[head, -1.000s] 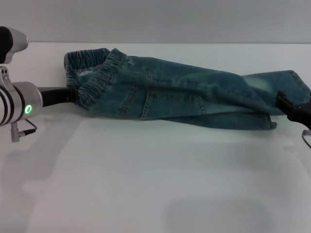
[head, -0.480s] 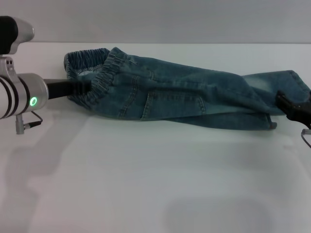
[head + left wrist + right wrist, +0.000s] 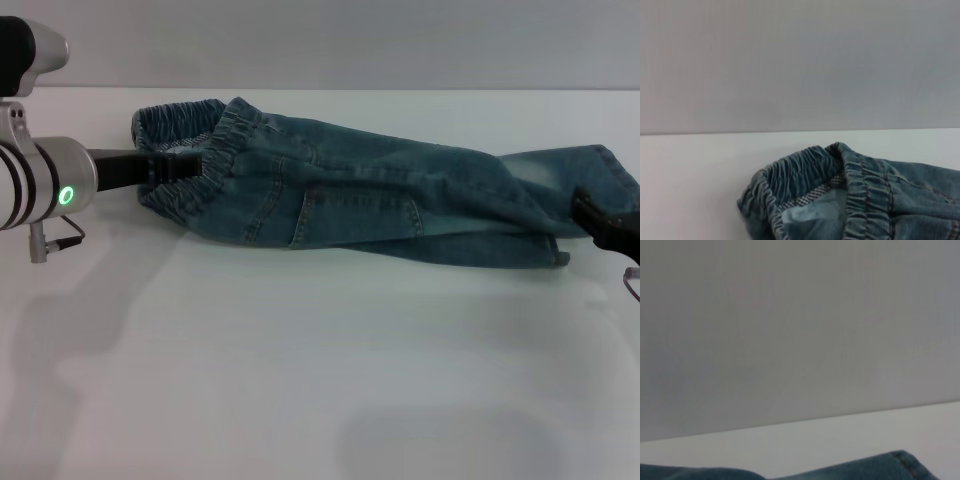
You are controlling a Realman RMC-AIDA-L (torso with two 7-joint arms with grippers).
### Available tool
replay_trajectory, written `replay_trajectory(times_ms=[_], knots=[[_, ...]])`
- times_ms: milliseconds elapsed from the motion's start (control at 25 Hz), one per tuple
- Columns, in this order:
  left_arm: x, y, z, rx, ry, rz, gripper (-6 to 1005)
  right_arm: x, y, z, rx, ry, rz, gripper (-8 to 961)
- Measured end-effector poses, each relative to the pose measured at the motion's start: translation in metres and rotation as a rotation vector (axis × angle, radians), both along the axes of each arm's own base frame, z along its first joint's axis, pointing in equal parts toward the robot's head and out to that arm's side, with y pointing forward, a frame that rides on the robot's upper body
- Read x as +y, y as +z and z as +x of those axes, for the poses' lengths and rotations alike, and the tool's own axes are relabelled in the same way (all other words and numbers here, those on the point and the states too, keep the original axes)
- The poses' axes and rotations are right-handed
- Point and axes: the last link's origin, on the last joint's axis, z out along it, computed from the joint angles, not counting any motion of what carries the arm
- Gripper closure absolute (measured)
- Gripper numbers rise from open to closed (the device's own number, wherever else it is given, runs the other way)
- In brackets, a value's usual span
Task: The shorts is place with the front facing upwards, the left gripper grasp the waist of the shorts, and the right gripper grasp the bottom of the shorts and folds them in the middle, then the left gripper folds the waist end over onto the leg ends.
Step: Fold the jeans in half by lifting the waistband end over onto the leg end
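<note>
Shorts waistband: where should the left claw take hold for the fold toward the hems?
Probably the near, puckered edge of the waistband, where the left claw already sits, coming in level from the robot's left. The shorts lie folded lengthwise, so a pinch there likely catches both layers.

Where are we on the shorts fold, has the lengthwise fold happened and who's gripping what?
Done, by the look of it: the shorts lie as one narrow strip, leg over leg, on the white table. In hand: the left gripper is at the elastic waistband, the right gripper at the leg hems; neither grip is clearly visible. Left: carrying the waist end over onto the leg ends.
</note>
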Motion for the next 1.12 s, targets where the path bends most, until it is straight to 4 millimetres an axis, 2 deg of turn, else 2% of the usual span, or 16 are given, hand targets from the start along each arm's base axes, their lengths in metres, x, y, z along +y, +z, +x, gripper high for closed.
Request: replay_trajectory(times_ms=[280, 480, 680, 1120], knots=[[0.003, 0.001, 0.006, 0.004, -0.026, 0.009, 198, 0.003, 0.005, -0.015, -0.073, 0.085, 0.02, 124], [0.001, 0.007, 0.013, 0.007, -0.131, 0.121, 205, -0.004, 0.013, -0.036, -0.141, 0.236, 0.139, 125], [-0.003, 0.01, 0.017, -0.003, -0.17, 0.172, 211, -0.004, 0.018, -0.044, -0.137, 0.282, 0.189, 124], [0.008, 0.006, -0.006, 0.001, -0.027, 0.076, 226, -0.008, 0.012, -0.033, -0.134, 0.237, 0.155, 124]])
